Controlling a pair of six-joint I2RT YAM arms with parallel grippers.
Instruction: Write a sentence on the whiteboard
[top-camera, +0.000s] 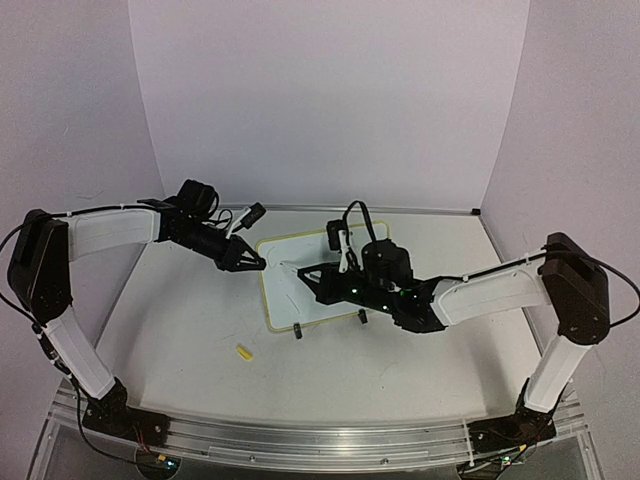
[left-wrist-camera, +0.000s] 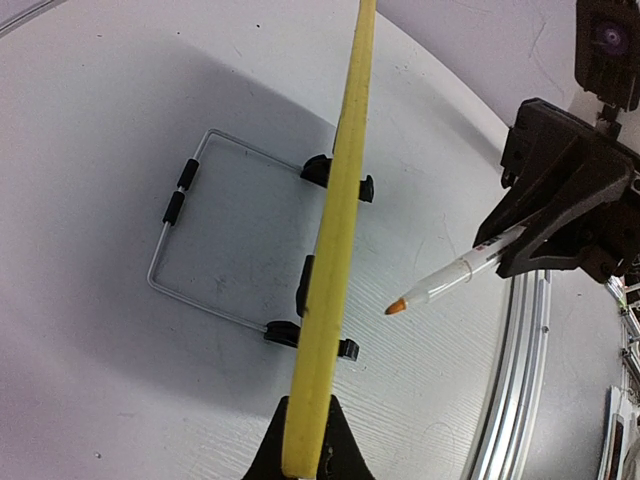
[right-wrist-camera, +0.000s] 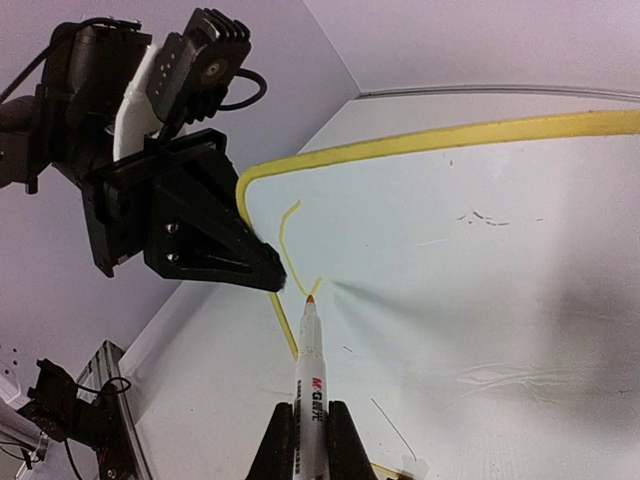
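whiteboard (top-camera: 282, 300) | white face, yellow frame | 1 yellow stroke (right-wrist-camera: 281, 240) by marker (right-wrist-camera: 308, 360)

Red "M&G" lettering runs along the white barrel of the marker (right-wrist-camera: 311, 388).

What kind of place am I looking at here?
Probably a robotics lab test cell: two robot arms bolted to an aluminium rail, bare white panels boxing in the table, and a marker at a small whiteboard.
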